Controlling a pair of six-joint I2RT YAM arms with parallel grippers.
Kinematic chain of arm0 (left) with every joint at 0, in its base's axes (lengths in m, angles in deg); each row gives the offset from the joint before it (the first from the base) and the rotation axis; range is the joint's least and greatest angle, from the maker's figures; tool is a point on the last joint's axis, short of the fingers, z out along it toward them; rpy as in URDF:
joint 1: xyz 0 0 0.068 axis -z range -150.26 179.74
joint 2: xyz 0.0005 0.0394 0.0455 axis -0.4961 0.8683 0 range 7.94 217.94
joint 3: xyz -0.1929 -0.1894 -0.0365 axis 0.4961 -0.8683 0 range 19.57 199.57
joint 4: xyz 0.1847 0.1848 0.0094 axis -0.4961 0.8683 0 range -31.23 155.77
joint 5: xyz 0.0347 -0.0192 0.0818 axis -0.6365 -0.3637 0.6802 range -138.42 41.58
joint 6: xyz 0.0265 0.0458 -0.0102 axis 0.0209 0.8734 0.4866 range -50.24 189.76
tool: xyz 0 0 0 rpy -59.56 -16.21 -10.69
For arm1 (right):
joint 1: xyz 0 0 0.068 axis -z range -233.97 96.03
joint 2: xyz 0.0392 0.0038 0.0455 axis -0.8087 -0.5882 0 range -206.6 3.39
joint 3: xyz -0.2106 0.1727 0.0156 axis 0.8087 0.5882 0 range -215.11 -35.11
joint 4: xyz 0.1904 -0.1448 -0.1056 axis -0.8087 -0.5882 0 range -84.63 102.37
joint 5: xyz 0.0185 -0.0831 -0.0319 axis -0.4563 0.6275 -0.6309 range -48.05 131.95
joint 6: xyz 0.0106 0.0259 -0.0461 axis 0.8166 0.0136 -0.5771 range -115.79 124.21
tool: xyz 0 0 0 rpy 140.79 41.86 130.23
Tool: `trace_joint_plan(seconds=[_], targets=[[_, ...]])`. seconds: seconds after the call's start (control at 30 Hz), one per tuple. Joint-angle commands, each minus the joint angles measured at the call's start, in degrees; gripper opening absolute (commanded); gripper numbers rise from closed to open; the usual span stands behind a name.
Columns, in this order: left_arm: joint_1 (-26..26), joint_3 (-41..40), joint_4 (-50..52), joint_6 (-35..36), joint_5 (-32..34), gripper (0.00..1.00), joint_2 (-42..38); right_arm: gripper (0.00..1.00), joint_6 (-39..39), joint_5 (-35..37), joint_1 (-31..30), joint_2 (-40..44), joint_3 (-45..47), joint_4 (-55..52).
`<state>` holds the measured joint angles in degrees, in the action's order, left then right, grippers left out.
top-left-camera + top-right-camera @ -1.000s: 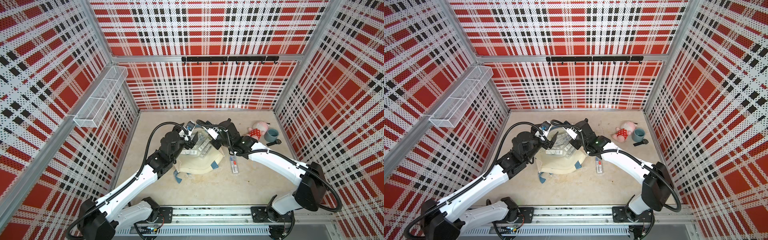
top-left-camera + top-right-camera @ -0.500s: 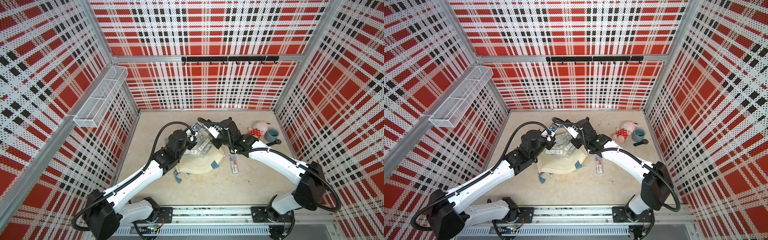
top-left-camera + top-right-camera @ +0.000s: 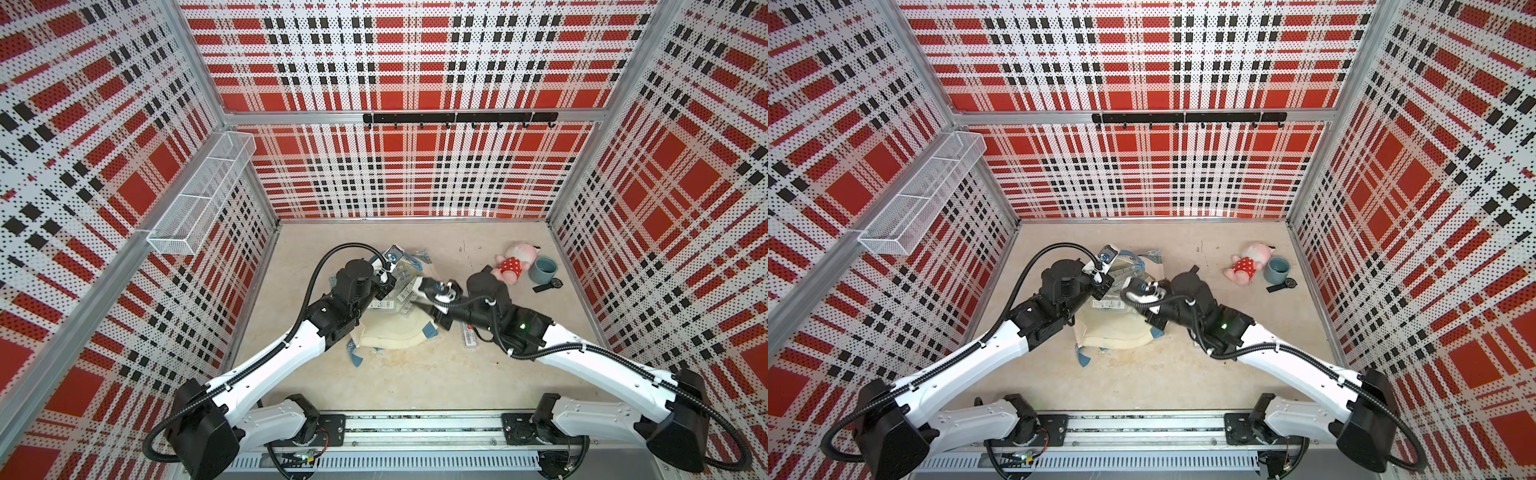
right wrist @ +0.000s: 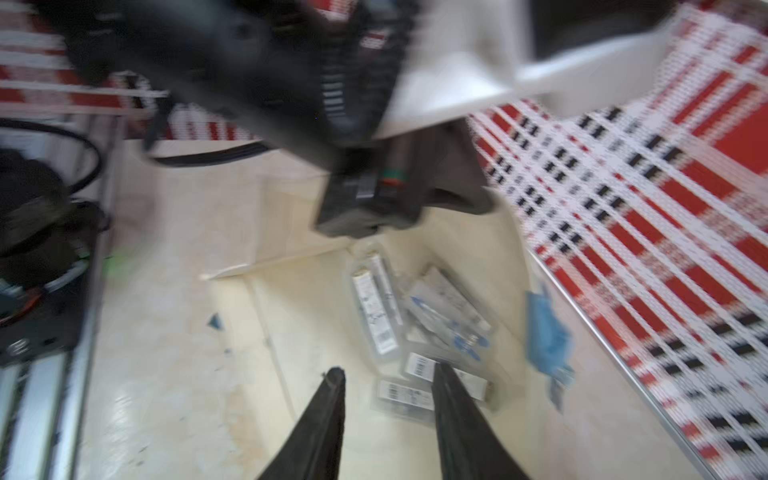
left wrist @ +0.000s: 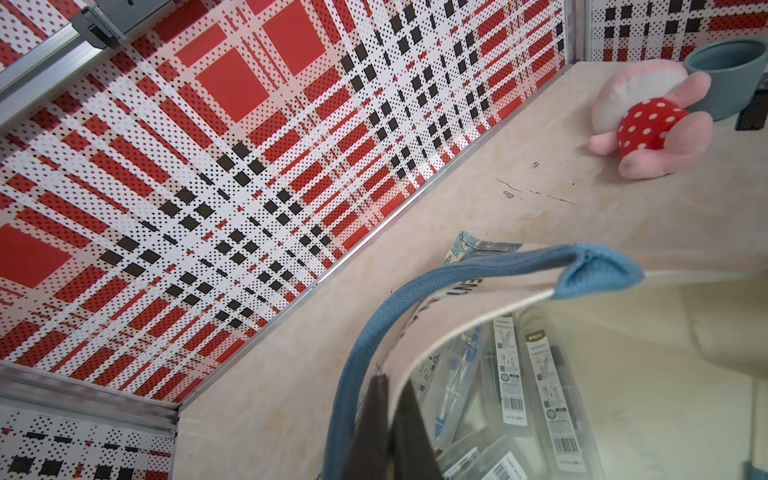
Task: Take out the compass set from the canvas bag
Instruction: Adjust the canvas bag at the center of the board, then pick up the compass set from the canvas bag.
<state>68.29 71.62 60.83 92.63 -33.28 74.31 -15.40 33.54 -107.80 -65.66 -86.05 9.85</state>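
Observation:
The canvas bag (image 3: 390,332) lies in the middle of the table, cream with blue strap handles (image 5: 457,274), its mouth held up. Inside it lie several clear plastic compass set cases (image 5: 505,374) with barcode labels, also seen in the blurred right wrist view as cases (image 4: 376,307). My left gripper (image 5: 388,380) is shut on the bag's cream rim beside a blue handle. At the opposite side of the mouth my right gripper (image 4: 387,370) hangs part open high above the cases, with nothing between its fingers.
A pink plush toy (image 3: 513,268), a grey-blue cup (image 3: 546,270) and a black watch (image 3: 548,286) lie at the back right. A small red-labelled box (image 3: 469,334) lies under my right arm. A wire basket (image 3: 199,199) hangs on the left wall, a hook rail (image 3: 459,118) on the back wall.
My left gripper closed on the bag's rim. My right gripper let go of the bag's other side, opened and swung a little toward the front; its view is motion-blurred.

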Motion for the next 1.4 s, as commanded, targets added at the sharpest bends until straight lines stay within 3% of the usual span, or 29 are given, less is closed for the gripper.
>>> trace_joint_plan(seconds=[0.0, 0.17, 0.33, 0.53, 1.0, 1.37], targets=[[-0.39, 1.65, -4.53, -1.23, -2.87, 0.0, -2.57, 0.35, -6.95, 2.26, -1.18, -8.0, 2.56, 5.8], [-0.57, 2.0, -4.09, -1.67, -4.18, 0.0, -2.61, 0.37, -18.09, 12.93, -1.38, -17.62, 0.58, 2.58], [-0.81, 1.84, -4.25, -2.21, -5.62, 0.0, -2.65, 0.51, -29.04, 21.44, -1.43, -21.96, 0.75, 1.77], [-0.87, 0.68, -4.9, -2.54, -6.65, 0.0, -2.83, 0.6, -34.03, 24.14, -1.43, -26.47, 0.06, 3.41], [-1.97, 0.33, -4.97, -3.5, -9.84, 0.0, -3.88, 0.55, -40.63, 31.65, -1.45, -35.97, -2.14, 12.41], [-2.07, -0.55, -5.01, -3.78, -9.96, 0.0, -5.21, 0.44, -37.21, 29.32, 1.06, -39.04, -8.32, 9.91]])
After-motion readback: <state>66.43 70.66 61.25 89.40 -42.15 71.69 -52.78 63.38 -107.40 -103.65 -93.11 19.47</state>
